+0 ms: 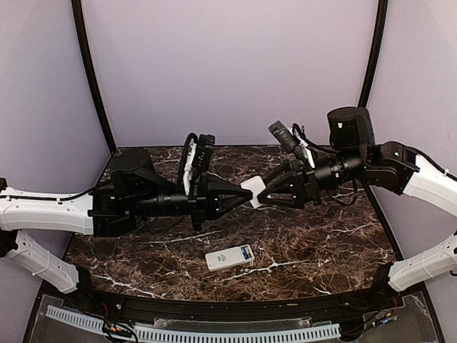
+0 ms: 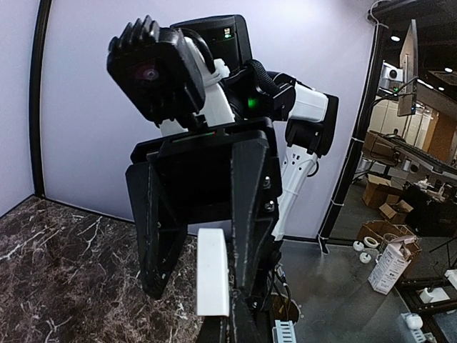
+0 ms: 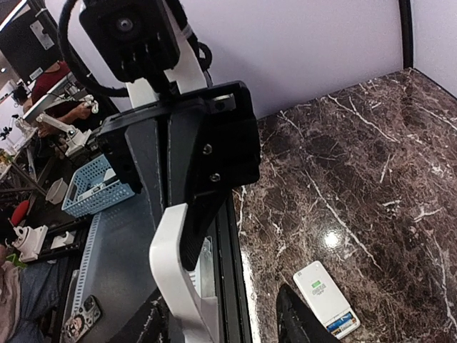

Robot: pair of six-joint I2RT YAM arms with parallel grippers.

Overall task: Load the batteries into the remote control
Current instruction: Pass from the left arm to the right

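Remote control (image 1: 230, 257) lay on the bench (image 1: 321, 243) in the top view, under both arms. The left wrist view showed the left pincer (image 2: 225, 330) clamped on a white piece (image 2: 213, 271), maybe the lid. The right wrist view showed the right pincer (image 3: 221, 325) standing apart. Next, I think, the lid must line up with the remote.

White-shelled arms (image 1: 43, 211) with black joints (cables (image 1: 186, 148) looped at wrists) end in the black left tool (image 1: 246, 198) and right tool (image 1: 261, 197).

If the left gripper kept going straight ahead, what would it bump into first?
Probably the right gripper: it faces the left gripper head-on, with only the white piece the left one holds between them.
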